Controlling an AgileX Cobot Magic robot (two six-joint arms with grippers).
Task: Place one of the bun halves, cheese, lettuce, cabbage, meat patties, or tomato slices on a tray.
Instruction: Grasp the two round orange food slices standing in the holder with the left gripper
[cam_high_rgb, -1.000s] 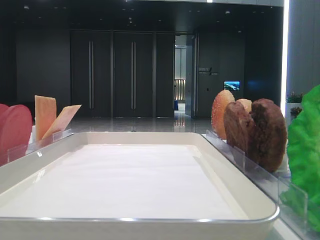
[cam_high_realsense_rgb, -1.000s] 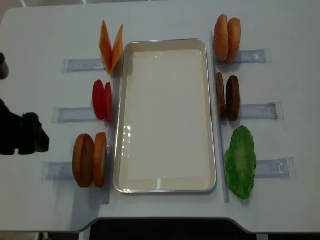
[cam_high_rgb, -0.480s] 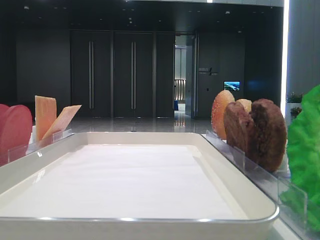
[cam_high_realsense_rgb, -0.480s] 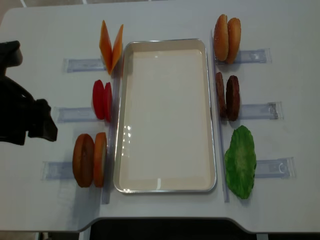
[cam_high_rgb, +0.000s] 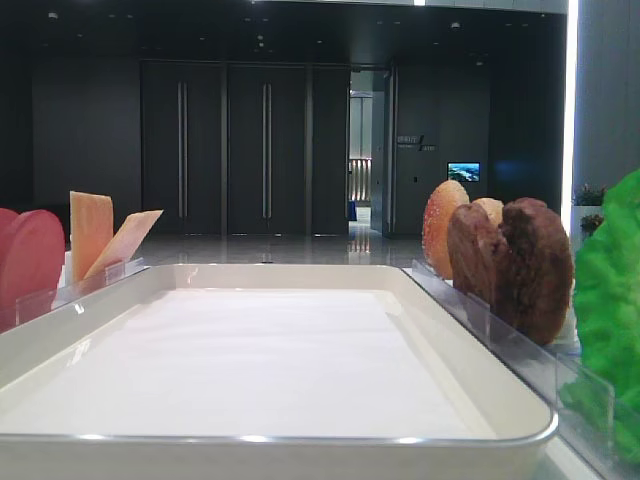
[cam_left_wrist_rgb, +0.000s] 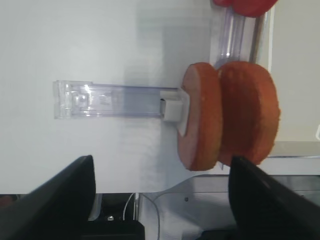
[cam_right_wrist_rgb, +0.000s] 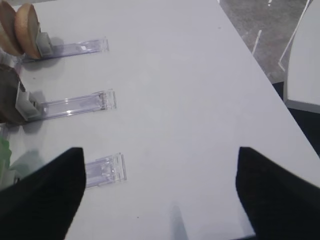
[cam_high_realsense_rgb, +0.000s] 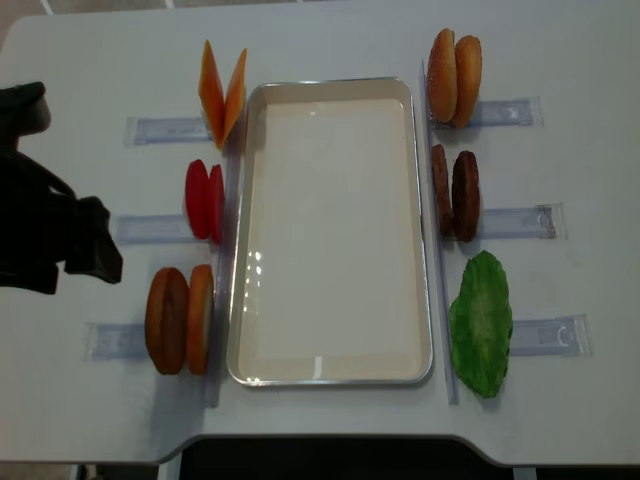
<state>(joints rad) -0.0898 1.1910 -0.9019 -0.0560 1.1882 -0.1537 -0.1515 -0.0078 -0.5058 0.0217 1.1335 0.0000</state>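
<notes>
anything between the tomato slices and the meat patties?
Only the tray, nothing in it. Overhead view: tomato slices stand off its left rim, meat patties off its right.

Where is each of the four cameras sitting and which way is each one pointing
Exterior high: low at the tray's short end, looking level along it; no robot visible.
Realsense: overhead, looking straight down; left arm at left edge.
Right wrist: above the table's right side, facing clear holders; open right claw at bottom.
Left wrist: faces the bun halves; open left claw at bottom.
Shared: the overhead view also shows the bun halves.
</notes>
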